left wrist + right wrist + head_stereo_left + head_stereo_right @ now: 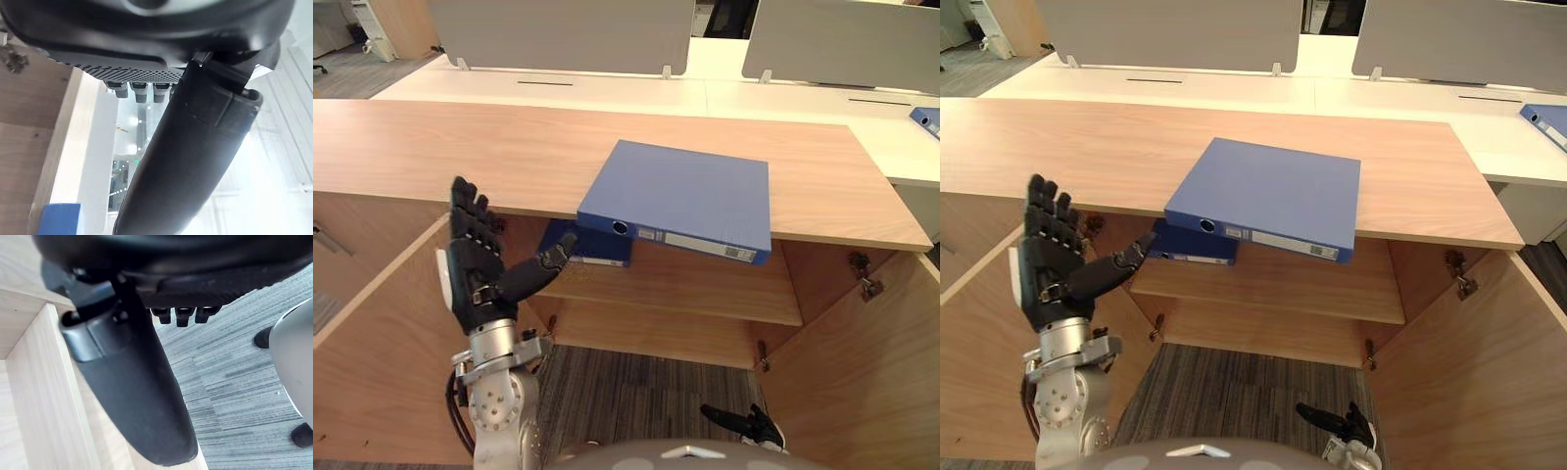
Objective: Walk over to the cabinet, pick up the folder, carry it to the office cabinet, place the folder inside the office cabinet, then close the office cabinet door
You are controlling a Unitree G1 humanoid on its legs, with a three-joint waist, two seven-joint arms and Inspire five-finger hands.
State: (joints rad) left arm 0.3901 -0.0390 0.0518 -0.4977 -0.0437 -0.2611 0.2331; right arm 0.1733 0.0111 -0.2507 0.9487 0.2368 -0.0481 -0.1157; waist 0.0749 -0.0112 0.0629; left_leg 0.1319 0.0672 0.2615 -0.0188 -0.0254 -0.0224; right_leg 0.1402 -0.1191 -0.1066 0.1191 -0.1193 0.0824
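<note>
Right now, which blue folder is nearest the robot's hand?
The lower folder, on the shelf by the left hand's thumb. The big folder lies on the cabinet top; a third folder sits farther.

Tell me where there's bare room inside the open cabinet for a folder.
The shelf is bare from the inner folder to the right wall. Its left end is crowded: that folder, with the left hand raised in front.

You get bright, even overhead light on the worktop [460, 147]; soft shadow fills the cabinet [685, 284] beneath. In the left wrist view, glare washes out four o'clock.
</note>
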